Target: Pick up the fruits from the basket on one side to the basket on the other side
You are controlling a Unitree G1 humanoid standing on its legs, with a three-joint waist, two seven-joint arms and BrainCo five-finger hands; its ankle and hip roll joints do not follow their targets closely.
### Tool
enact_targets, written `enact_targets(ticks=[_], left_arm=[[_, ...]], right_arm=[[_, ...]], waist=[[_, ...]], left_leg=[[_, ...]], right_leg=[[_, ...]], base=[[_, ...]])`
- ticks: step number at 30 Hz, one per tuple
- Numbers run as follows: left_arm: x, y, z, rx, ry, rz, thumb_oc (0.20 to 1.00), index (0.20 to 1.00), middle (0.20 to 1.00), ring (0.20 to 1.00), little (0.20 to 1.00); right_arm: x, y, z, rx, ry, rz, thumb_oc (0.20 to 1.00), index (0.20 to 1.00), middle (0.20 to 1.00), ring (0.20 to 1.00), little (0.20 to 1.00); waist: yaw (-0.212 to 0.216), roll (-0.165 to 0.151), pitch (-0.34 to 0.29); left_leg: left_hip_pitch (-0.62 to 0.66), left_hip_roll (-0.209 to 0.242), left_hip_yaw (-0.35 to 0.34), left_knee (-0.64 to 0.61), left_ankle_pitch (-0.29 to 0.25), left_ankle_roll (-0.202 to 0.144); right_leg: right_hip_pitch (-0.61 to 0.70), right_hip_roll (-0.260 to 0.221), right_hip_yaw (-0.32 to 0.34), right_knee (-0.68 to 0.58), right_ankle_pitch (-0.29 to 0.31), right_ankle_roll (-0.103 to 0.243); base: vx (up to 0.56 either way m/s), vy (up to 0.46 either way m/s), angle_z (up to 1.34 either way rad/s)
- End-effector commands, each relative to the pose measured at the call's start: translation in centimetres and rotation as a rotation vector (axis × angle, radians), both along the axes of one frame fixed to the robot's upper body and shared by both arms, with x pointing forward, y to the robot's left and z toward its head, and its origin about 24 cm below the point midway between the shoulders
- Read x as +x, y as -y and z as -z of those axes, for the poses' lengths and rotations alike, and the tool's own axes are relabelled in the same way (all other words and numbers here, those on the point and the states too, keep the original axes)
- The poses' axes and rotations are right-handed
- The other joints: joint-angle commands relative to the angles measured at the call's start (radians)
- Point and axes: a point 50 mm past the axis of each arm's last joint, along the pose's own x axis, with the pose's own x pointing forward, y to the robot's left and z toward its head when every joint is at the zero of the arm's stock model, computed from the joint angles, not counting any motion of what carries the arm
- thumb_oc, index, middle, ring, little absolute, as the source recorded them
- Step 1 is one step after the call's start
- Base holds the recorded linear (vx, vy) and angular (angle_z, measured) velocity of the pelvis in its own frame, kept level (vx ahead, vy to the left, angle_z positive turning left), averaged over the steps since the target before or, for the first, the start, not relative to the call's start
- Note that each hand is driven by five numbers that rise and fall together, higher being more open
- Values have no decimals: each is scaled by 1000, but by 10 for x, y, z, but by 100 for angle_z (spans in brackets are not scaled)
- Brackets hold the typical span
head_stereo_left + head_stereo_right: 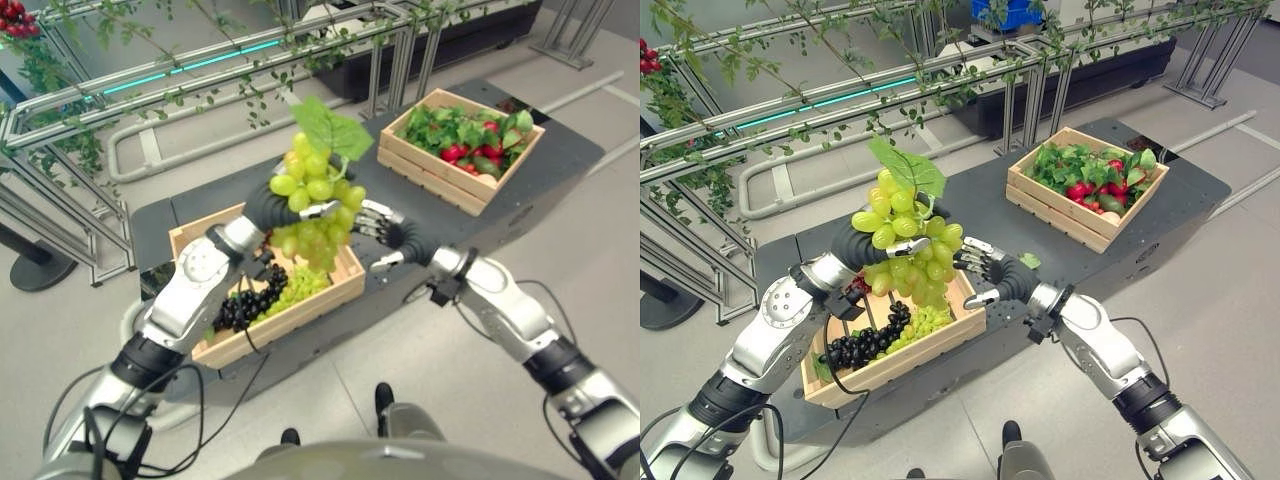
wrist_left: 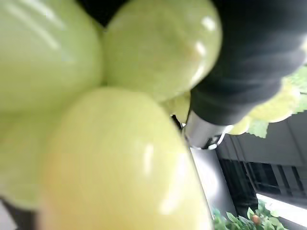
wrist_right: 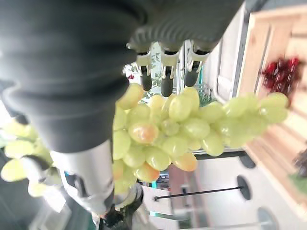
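A big bunch of green grapes [image 1: 315,185] with a leaf on top hangs above the left wooden basket [image 1: 290,322], and my left hand [image 1: 268,208] is shut on its upper part. The same grapes [image 2: 120,158] press close against that hand's dark cover [image 2: 254,62]. My right hand [image 1: 378,222] is open beside the bunch's lower half, its straight fingers [image 3: 165,81] reaching to the grapes [image 3: 182,129]. Black grapes [image 1: 250,300] and more green grapes [image 1: 300,288] lie in the left basket. The right wooden basket [image 1: 430,175] holds leaves and red fruit [image 1: 455,152].
Both baskets stand on a dark low table [image 1: 560,150]. Metal rails with trailing vines [image 1: 200,70] run behind it. A round black stand base [image 1: 40,268] sits on the floor at the far left.
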Motion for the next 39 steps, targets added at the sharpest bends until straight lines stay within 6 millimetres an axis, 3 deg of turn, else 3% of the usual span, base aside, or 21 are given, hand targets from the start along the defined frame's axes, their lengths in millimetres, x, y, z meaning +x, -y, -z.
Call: enact_targets(ticks=[1,23,39], left_arm=[[9,-1,-28,-89,88,15,200,200,200,200,200],[9,5,-17,-153,62,-15,200,200,200,200,200],[13,14,-17,-148,82,-16,200,200,200,200,200]], right_arm=[[0,-27,-23,196,26,-108,1000,1000,1000,1000,1000],[-14,-54,-11,420,-142,-195,1000,1000,1000,1000,1000],[-36,-81,1,507,-305,-361,1000,1000,1000,1000,1000]], waist=[[-14,-42,-37],[-19,-41,-77],[-20,-35,-81]], left_leg=[[29,-93,21,-35,-6,73],[69,-91,24,-53,-12,76],[67,-92,17,-51,-15,78]], right_leg=[[139,32,-18,-60,-53,47],[188,32,-19,-87,-53,45],[188,28,-24,-79,-56,45]], base=[[0,0,0],[10,-2,0],[0,0,0]])
